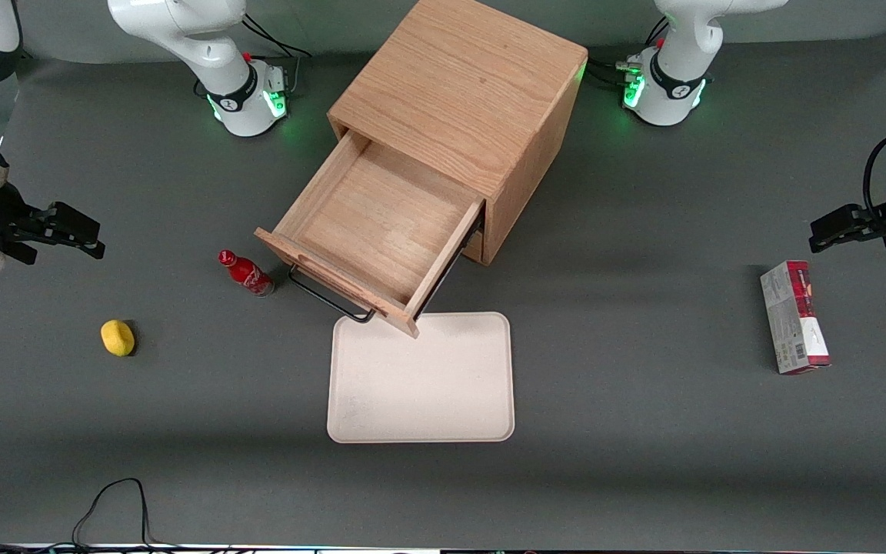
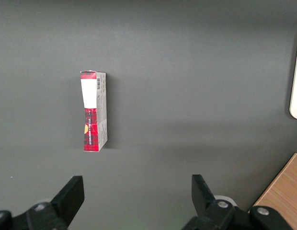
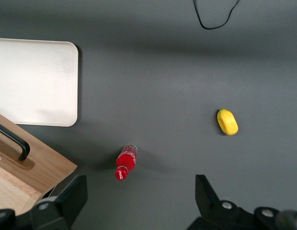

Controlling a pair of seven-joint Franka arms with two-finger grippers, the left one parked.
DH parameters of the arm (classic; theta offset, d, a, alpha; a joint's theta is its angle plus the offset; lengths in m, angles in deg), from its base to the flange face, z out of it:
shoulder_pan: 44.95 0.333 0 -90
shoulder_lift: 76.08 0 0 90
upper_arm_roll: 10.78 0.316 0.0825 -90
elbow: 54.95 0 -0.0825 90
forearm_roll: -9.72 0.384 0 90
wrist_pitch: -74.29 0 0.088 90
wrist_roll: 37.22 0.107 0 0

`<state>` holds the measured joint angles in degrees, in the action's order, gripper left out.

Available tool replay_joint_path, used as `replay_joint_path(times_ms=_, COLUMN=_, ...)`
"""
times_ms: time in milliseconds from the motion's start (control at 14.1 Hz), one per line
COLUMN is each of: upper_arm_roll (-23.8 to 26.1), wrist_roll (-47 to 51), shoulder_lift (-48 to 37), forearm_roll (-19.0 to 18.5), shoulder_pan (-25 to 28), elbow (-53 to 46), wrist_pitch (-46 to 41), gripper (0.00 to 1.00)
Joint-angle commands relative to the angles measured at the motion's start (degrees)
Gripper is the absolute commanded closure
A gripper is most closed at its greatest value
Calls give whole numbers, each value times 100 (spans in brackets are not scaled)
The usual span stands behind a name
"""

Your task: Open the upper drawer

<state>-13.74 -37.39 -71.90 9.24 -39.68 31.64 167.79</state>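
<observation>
The cube-shaped oak cabinet (image 1: 474, 100) stands in the middle of the table. Its upper drawer (image 1: 370, 231) is pulled far out toward the front camera and its light wood inside is empty. The long black wire handle (image 1: 328, 296) runs along the drawer front. The bottom drawer is hidden under it. My gripper (image 1: 98, 238) is open and empty, well away from the drawer toward the working arm's end of the table. In the right wrist view the gripper (image 3: 139, 201) hangs above bare mat, with the drawer front (image 3: 38, 167) and its handle (image 3: 14, 141) off to one side.
A cream tray (image 1: 420, 377) lies just in front of the open drawer, nearer the camera. A red bottle (image 1: 247, 273) lies beside the drawer front. A yellow object (image 1: 118, 338) lies near my gripper. A red and white box (image 1: 793, 315) lies toward the parked arm's end.
</observation>
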Motion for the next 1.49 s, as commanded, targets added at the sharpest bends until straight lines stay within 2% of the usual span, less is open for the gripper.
replay_joint_path(times_ms=0, upper_arm_roll=-63, wrist_roll=131, shoulder_lift=-48, forearm_roll=-48, shoulder_pan=-43, elbow=156, wrist_pitch=230, gripper=0)
replay_joint_path(times_ms=1421, upper_arm_roll=-249, wrist_roll=184, shoulder_lift=-39, forearm_roll=-101, shoulder_pan=45, elbow=112, wrist_pitch=125, gripper=0)
